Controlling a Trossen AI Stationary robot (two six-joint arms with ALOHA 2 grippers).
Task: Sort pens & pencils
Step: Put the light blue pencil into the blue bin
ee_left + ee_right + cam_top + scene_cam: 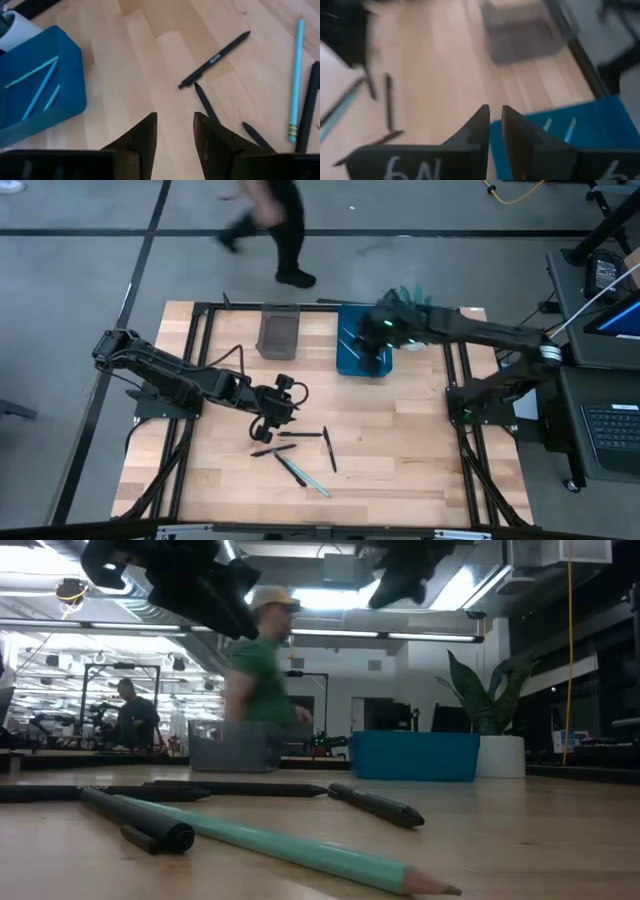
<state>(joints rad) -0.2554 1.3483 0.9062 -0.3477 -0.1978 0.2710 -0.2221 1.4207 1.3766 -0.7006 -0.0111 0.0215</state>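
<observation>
Several black pens (300, 434) and a pale teal pencil (312, 483) lie flat on the wooden table, near its middle. In the left wrist view I see a black pen (215, 60) and a teal pencil (296, 80). My left gripper (272, 412) hovers just beyond that cluster, open and empty (175, 130). My right gripper (378, 330) hangs above the blue bin (362, 350), its fingers shut on nothing (496, 125). Teal pencils (570, 127) lie inside the blue bin. A teal pencil (280, 845) fills the foreground of the low view.
A grey bin (278, 330) stands left of the blue bin at the table's far edge. A person (275, 225) walks past beyond the far edge. A potted plant (490, 710) stands right of the blue bin (415, 755). Bare wood lies toward the table's near right.
</observation>
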